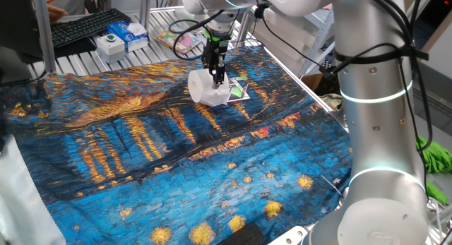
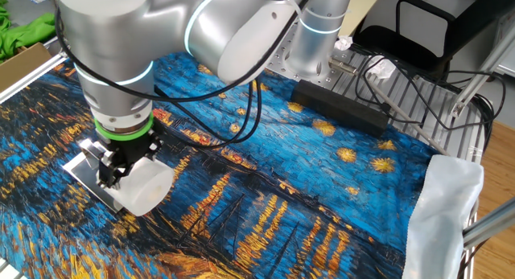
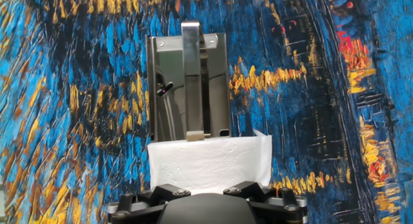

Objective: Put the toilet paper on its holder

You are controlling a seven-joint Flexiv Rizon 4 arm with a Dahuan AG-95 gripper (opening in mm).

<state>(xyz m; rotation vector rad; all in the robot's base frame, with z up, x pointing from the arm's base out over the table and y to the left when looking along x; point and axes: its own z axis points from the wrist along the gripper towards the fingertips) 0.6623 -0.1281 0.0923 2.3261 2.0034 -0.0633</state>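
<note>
The toilet paper [image 1: 207,90] is a plump white roll hanging just above the painted cloth, lying on its side. My gripper [image 1: 215,70] comes down on it from above and is shut on it, jaws wide across the roll. In the other fixed view the toilet paper [image 2: 149,187] sits under the gripper [image 2: 118,165], with the chrome holder [image 2: 80,171] right behind it. The hand view shows the toilet paper [image 3: 208,161] at the near edge of the mirror-like holder [image 3: 166,88], whose metal bar [image 3: 191,82] runs toward the roll's far face. The core hole is visible at one end.
A white box with a green button [image 1: 111,42], a blue box [image 1: 134,32] and a keyboard [image 1: 83,26] lie beyond the cloth's far edge. A black power strip [image 2: 346,107] and cables sit by the arm's base [image 1: 374,139]. White fabric [image 2: 447,207] hangs at one side.
</note>
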